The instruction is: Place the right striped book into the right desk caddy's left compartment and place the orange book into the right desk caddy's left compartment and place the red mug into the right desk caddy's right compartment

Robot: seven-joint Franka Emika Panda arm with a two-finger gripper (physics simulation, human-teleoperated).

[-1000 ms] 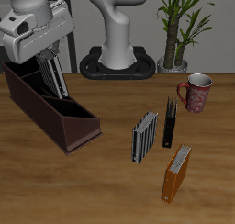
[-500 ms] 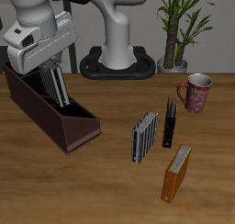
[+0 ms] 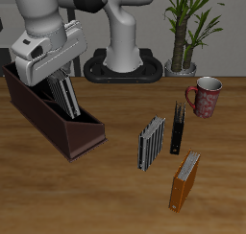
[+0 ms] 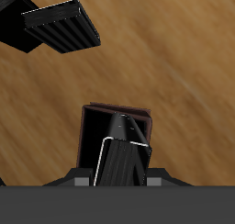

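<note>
exterior view shows the claw (image 3: pixel 63 96) closed on the right striped book (image 3: pixel 66 99), held above the right desk caddy (image 3: pixel 50 117), its lower edge at about the level of the caddy's rim. the book stands on edge, tilted, its long axis running roughly along the caddy's length. to do this well, i'd keep the cover parallel to the caddy walls, lower it straight into the left compartment, and let go only once it rests on the floor. the other striped book (image 3: pixel 151 143), the orange book (image 3: pixel 184 180) and the red mug (image 3: pixel 205 96) wait on the table (image 3: pixel 106 195).
</note>
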